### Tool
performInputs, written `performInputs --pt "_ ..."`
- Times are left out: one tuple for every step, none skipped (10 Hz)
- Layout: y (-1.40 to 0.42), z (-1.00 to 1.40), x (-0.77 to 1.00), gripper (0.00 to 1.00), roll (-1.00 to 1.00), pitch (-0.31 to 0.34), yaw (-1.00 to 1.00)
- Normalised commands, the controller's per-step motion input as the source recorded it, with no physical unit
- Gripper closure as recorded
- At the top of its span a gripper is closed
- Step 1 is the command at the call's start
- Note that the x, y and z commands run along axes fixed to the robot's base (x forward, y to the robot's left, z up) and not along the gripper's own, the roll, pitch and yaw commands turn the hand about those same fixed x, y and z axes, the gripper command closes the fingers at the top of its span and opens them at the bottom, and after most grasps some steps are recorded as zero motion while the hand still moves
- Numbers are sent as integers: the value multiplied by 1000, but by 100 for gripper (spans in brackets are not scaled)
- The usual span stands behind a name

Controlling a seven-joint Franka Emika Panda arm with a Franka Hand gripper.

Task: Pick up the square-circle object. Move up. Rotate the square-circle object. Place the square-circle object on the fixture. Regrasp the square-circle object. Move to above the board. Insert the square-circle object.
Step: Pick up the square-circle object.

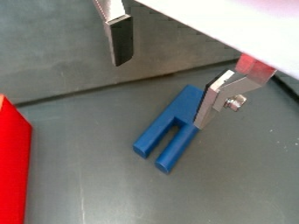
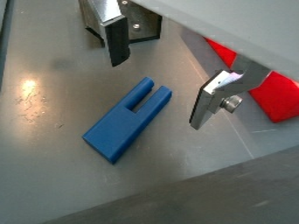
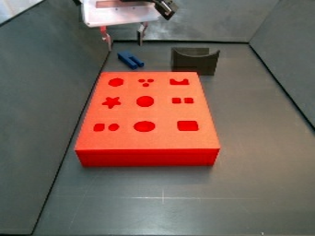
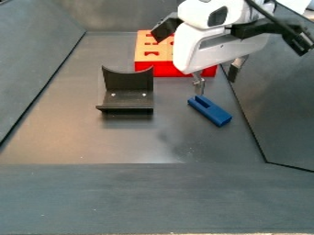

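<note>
While one square-circle object [image 1: 170, 129] lies flat, the end effector [image 1: 166, 64] hangs open above.

hand [image 1: 163, 74]: 1 | square-circle object [image 1: 170, 131]: 1 | fixture [image 3: 194, 60]: 1 | board [image 3: 145, 115]: 1

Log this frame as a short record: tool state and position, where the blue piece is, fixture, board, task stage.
tool: open, a little way above the floor, fingers higher than the piece
small bright blue two-pronged peg piece: lying flat on the grey floor, not gripped
dark grey L-shaped fixture: empty
large red-orange board with shape cut-outs: beside the piece, no insert
stage: pick-up not yet done
</note>
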Motion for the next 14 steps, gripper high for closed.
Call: performInputs --pt "-43 -669 300 0 -199 29 0" --pt "-20 -594 363 0 -221 44 -51" --pt "-14 -563 363 0 -224 57 -54" --pt "0 -540 100 0 -284 0 -14" --pt "0 -443 -14 0 -223 -43 0" --pt "0 -369 -74 0 -193 -76 43" --pt "6 -286 0 0 -174 -11 23" --pt "0 -260 0 0 -201 0 0" --pt "0 -223 0 0 -211 0 0" --pt "0 -186 0 0 -179 -16 0" --pt "0 -149 0 0 -139 -33 0" --pt "0 -163 -106 0 -46 -187 66" --pt "0 0 0 100 0 0 0" --pt "0 0 0 100 0 0 0"
